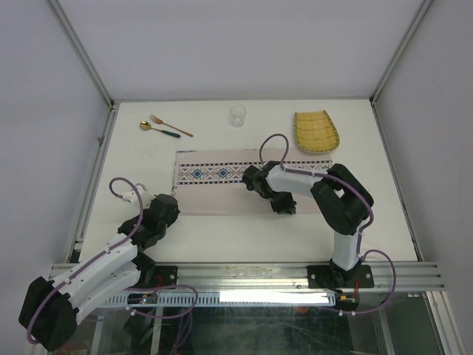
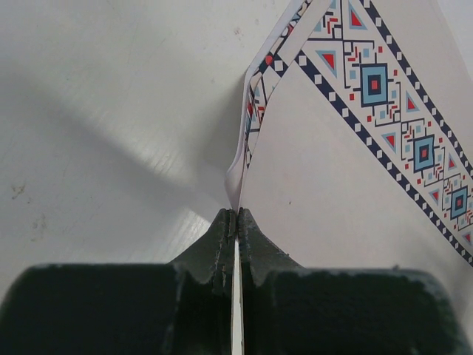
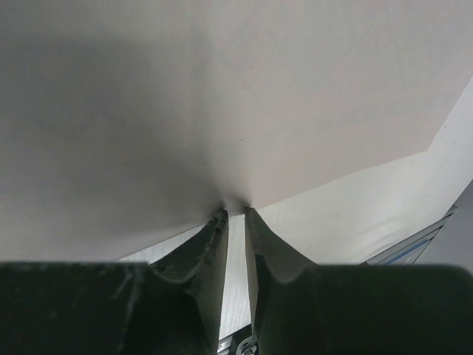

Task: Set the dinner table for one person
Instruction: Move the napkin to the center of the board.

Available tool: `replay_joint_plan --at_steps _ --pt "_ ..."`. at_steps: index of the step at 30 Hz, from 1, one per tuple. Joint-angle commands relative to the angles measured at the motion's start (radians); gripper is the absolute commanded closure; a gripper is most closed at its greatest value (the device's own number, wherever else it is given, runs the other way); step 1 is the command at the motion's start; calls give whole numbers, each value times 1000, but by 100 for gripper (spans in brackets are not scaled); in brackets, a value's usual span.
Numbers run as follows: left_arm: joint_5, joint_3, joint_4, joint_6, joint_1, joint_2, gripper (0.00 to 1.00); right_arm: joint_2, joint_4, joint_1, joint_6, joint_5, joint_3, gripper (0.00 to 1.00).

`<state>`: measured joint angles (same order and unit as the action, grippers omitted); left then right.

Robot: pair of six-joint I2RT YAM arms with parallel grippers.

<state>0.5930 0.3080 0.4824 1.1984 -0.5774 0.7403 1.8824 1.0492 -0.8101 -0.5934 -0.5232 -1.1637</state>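
A pale cloth placemat (image 1: 222, 188) with a blue-red patterned band lies across the middle of the white dinner table (image 1: 222, 237). My left gripper (image 1: 171, 209) is at the mat's near left corner. In the left wrist view the left gripper (image 2: 236, 213) is shut on the placemat (image 2: 340, 222), whose edge curls up off the dinner table (image 2: 111, 111). My right gripper (image 1: 284, 207) is at the mat's near edge, further right. In the right wrist view the right gripper (image 3: 235, 211) pinches a puckered bit of the placemat (image 3: 222, 96) at its tips, above the dinner table (image 3: 347, 214).
At the back left lie a copper fork (image 1: 171, 126) and a gold spoon with a dark handle (image 1: 159, 130). A clear glass (image 1: 236, 116) stands at the back centre. A yellow woven plate (image 1: 316, 132) sits at the back right. A metal rail (image 1: 244, 274) runs along the near edge.
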Motion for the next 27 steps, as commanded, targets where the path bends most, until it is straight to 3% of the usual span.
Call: replay_joint_plan --at_steps 1,27 --pt "139 45 22 -11 5 10 100 60 -307 28 -25 -28 -30 80" --pt "203 102 -53 -19 7 131 98 121 -313 42 12 -12 -98 80"
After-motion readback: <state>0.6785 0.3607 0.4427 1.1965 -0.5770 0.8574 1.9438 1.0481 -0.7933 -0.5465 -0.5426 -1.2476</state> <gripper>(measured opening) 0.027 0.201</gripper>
